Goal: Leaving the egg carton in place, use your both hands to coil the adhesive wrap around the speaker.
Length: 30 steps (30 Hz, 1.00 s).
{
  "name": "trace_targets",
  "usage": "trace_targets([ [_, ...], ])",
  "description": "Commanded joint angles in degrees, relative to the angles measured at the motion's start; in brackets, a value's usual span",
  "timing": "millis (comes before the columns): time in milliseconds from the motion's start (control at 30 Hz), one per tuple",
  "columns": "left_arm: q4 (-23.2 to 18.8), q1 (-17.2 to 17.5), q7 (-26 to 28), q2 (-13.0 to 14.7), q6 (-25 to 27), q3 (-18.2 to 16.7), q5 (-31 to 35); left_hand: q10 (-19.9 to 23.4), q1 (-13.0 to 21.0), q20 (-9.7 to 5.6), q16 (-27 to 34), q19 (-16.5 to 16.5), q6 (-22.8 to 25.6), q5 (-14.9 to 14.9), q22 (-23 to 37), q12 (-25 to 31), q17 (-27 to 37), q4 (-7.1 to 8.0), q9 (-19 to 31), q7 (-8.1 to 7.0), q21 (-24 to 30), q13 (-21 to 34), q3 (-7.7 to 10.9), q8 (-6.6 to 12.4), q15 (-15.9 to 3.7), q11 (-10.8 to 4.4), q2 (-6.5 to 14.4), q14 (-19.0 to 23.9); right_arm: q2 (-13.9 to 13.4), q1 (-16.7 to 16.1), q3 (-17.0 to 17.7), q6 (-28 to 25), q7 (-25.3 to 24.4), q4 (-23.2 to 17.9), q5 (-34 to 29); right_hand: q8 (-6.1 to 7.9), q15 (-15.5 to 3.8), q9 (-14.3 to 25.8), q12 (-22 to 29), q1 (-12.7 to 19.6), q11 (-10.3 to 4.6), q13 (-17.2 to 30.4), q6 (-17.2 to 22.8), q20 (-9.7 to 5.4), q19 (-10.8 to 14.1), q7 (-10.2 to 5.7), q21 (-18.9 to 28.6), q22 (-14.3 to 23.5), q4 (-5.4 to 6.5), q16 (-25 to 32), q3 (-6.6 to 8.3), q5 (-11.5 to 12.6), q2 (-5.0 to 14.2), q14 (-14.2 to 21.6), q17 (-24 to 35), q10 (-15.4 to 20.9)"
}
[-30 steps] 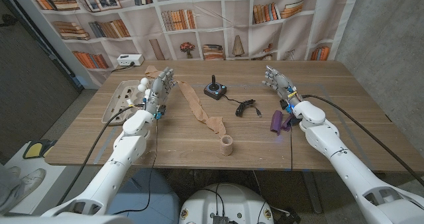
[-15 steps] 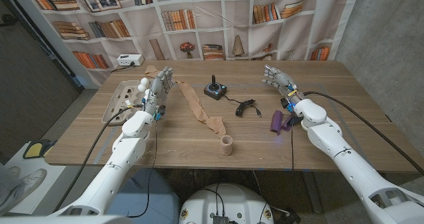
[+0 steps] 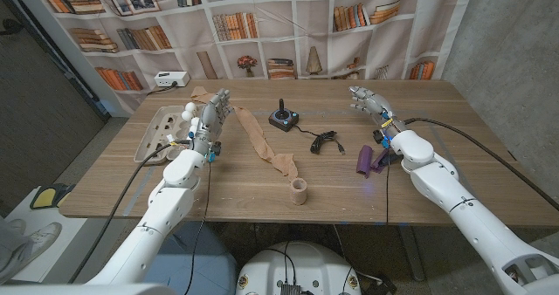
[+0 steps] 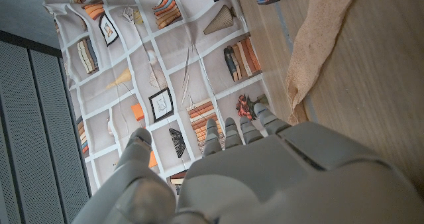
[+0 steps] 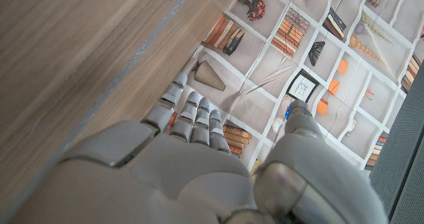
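Task not yet begun, by look of it. Left hand [image 3: 207, 120] raised above wooden table [image 3: 437, 168], fingers spread, holding nothing. Right hand [image 3: 370, 105] likewise empty, fingers apart. Long tan crinkled strip of adhesive wrap [image 3: 259, 143] lies unrolled just beside left hand, ending in small cardboard-like roll [image 3: 300, 190]. Purple cylindrical speaker [image 3: 365, 160] lies near right wrist, unwrapped. Grey moulded-pulp egg carton [image 3: 162, 131] sits on left hand's outer side. All coiling remains.

Tan wrap [image 3: 262, 143], purple speaker [image 3: 364, 160]
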Motion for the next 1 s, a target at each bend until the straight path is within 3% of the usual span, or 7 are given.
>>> trace_targets([
  [33,-2.5,1.3,2.7,0.9,0.7,0.7,1.1,0.4,0.7,0.06,0.4,0.9,0.2,0.4,0.3,0.2,0.1,-0.06,0.2,0.05,-0.1,0.3,0.0,0.21,-0.11,0.06,0.1,-0.3,-2.6,-0.1,-1.6,-0.6,-2.7,-2.5,-3.5,0.25,0.04,0.2,0.5,0.7,0.07,0.2,0.7,-0.15,-0.2,-0.18,-0.3,0.2,0.22,-0.1,0.04,0.0,-0.16,0.1,0.2,0.6],
  [533,0.3,-0.1,1.5,0.9,-1.8,0.8,0.2,0.6,0.8,0.04,0.4,0.9,0.3,0.4,0.3,0.2,0.1,-0.07,0.2,0.22,-0.5,0.3,-0.08,0.16,-0.12,0.15,0.2,-0.4,-4.7,3.1,-6.3,-4.5,-8.2,-5.3,-13.5,0.25,-0.48,0.2,0.9,1.2,-0.2,0.4,1.2,0.06,0.0,-0.39,-0.3,0.2,0.19,0.4,0.02,0.1,0.07,0.7,0.6,1.7],
  [1000,1.6,-0.9,2.0,1.1,-1.6,1.2,1.2,0.8,0.9,-0.01,0.3,1.0,0.4,0.4,0.3,0.2,0.1,-0.07,0.2,0.23,-0.9,0.3,-0.15,0.13,-0.14,0.33,0.3,-0.6,-6.7,5.2,-8.8,-4.9,-7.8,-4.9,-16.8,0.63,-0.89,0.2,1.3,2.3,-0.44,0.8,2.8,0.36,0.9,-0.75,-0.2,0.2,-0.09,1.1,0.03,0.1,0.12,1.8,1.2,2.9],
])
